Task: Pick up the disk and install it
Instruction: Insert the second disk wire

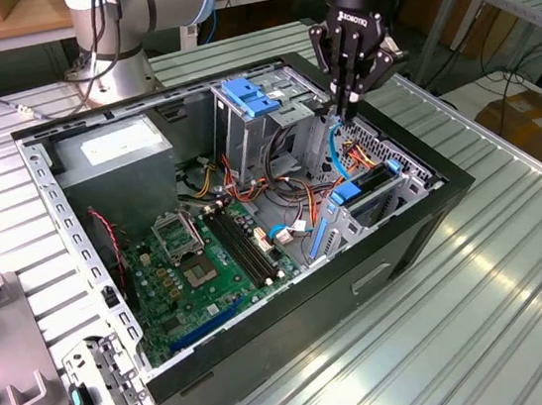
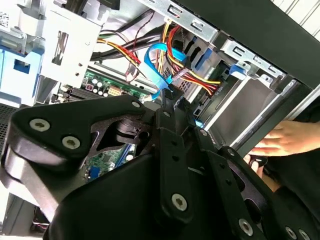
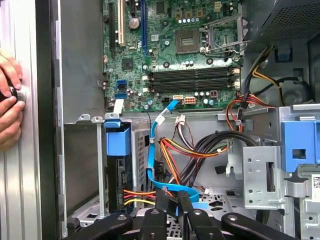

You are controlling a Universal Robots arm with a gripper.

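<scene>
- My black gripper (image 1: 346,105) has its jointed fingers drawn narrow, tips at a flat blue cable (image 1: 337,154).
- The disk (image 1: 370,182) stands on edge in the metal bay, right of centre in the exterior view.

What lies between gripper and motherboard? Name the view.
In the first wrist view: a blue flat cable and a bundle of red, yellow and black wires, between gripper and motherboard.

Green motherboard (image 1: 204,261); black case (image 1: 397,246); blue bracket (image 1: 252,97); light-blue cable (image 3: 152,155); red-yellow-black wires (image 3: 185,150); black gripper (image 1: 350,102).
</scene>
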